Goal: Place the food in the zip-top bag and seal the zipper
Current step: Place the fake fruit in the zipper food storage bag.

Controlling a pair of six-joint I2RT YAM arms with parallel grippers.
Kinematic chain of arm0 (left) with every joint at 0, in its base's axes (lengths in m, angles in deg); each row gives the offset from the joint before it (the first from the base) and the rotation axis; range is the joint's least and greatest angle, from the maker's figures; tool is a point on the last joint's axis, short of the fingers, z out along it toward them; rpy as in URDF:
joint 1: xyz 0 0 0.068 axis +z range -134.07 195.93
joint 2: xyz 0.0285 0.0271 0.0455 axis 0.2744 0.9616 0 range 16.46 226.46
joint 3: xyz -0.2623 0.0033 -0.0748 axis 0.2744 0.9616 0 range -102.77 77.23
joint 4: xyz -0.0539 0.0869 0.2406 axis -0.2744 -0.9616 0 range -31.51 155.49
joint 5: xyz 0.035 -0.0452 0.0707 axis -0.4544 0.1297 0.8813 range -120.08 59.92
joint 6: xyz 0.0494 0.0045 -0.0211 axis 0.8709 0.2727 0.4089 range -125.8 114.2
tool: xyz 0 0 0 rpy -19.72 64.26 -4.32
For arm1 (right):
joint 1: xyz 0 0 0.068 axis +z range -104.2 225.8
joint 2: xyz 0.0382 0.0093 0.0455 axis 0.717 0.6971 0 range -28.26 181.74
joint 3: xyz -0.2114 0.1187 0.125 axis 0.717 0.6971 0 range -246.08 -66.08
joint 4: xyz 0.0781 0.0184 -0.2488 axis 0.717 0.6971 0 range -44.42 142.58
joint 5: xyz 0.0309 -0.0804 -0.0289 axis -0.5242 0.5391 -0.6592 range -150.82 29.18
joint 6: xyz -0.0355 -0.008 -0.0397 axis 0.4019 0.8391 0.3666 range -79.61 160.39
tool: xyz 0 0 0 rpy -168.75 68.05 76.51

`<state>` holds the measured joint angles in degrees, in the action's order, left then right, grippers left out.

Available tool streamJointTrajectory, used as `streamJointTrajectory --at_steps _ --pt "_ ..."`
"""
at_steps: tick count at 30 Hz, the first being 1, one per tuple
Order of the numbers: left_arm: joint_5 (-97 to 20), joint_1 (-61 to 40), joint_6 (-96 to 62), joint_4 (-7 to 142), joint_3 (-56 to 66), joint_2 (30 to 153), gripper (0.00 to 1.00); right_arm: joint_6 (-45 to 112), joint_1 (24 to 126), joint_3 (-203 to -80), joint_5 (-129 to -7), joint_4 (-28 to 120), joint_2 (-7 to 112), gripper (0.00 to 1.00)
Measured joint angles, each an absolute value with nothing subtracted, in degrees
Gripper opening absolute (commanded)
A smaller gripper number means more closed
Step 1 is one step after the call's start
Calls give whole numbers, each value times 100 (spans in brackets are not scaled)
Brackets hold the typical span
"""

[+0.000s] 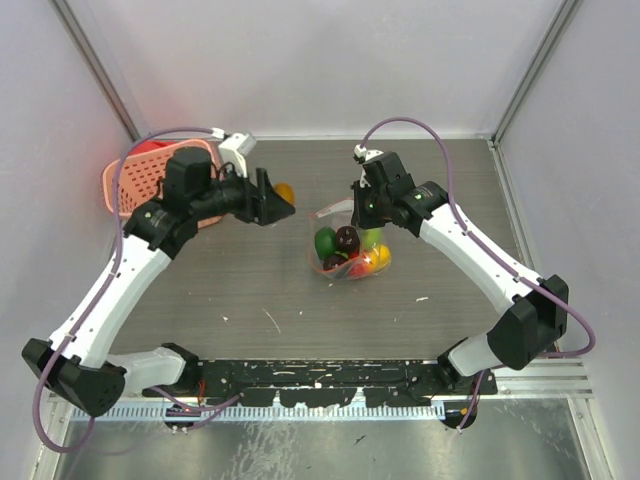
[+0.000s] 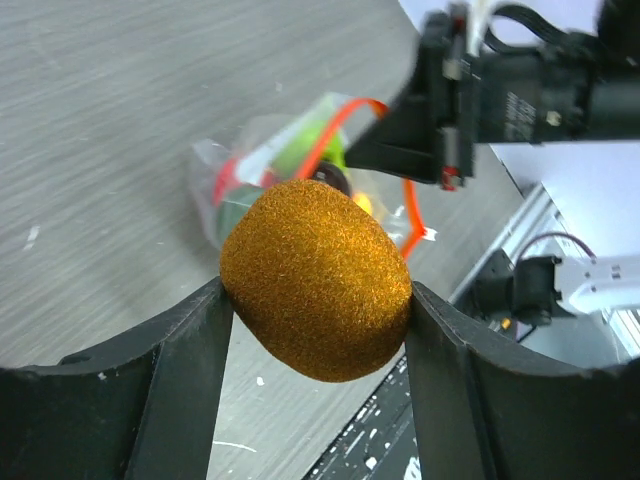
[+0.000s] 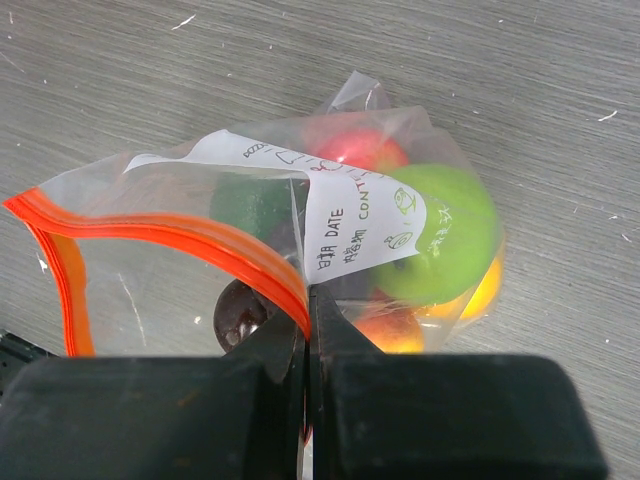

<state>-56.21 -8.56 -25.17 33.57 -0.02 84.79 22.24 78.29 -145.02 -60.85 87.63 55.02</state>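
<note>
Food sits mostly inside the zip-top bag, which lies on the grey table at about the middle. A green piece, a red piece, a yellow-orange piece and a dark piece crowd together behind the clear plastic. A white label with handwriting runs across the bag's face.

One piece of the food is outside the bag: a fuzzy orange-brown piece. It is clamped between the two fingers of the left end effector, one finger pressing on each side of it. In the top view the left end effector holds this piece above the table, to the left of the bag and apart from it, between the bag and the pink basket at the far left. From the left wrist view the bag lies beyond the held piece, its mouth facing toward it.

The right end effector has its fingers pressed together on the zipper, pinching the red-orange strip where it meets the fingertips. The strip curves away from the grip in a loop, so the mouth stands open and the zipper is unsealed. In the top view the right end effector is at the bag's far edge, directly over the mouth, with the bagged food just on the near side of it.
</note>
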Motion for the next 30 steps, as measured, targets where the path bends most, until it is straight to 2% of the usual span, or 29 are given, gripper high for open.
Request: streamJointTrajectory --at_steps 11,21,23,30 --pt "-4751 -2662 -2286 3661 110 8678 51 2215 7829 -14502 -6085 8765 5498 0" --pt "-3754 -3337 -2109 3790 110 9657 54 2198 7829 -14502 -6085 8767 5467 1" --pt "-3542 -3390 -2083 3797 110 9782 56 2198 7829 -14502 -6083 8765 5448 0" --pt "-2830 -3490 -1967 3832 110 10014 74 2198 7829 -14502 -6085 8765 5424 1"
